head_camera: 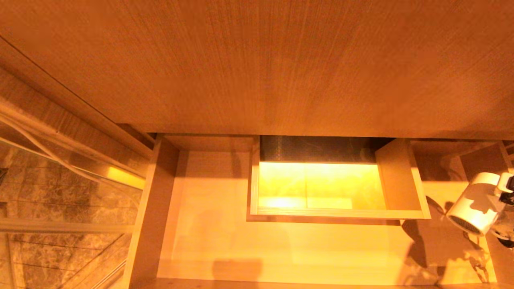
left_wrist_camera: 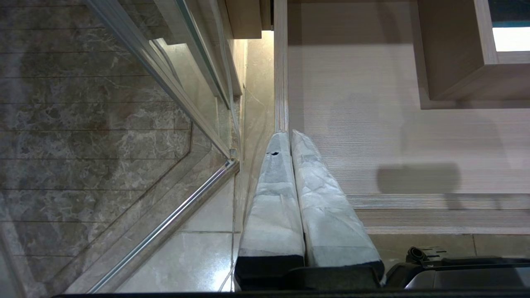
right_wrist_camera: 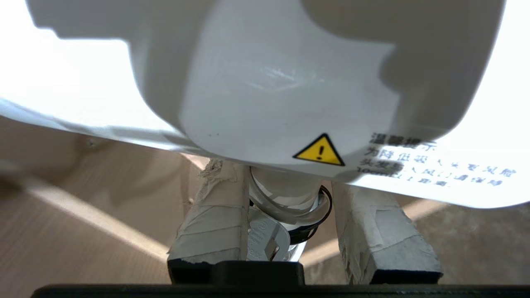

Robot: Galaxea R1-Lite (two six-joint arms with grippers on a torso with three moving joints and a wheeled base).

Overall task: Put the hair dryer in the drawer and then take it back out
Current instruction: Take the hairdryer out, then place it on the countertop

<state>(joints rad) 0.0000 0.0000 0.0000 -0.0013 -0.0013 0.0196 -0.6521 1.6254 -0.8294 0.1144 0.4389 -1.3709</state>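
The left gripper (left_wrist_camera: 290,138) hangs parked by the drawer's (head_camera: 281,245) left wall, fingers pressed together, empty. The drawer stands open, ready. At far right the right gripper (right_wrist_camera: 290,215) clamps the hair dryer (head_camera: 474,208) by its handle above the drawer's right end.

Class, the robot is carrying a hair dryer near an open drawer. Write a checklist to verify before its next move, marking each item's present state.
1. Drawer pulled open: ok.
2. Right claw shut on hair dryer handle: ok.
3. Hair dryer over the drawer: not ok, it hangs at the right edge.
4. Cord and plug bundled at the handle: ok.
5. Left claw shut, parked outside the drawer's left side: ok.
6. Task stage: cannot tell.
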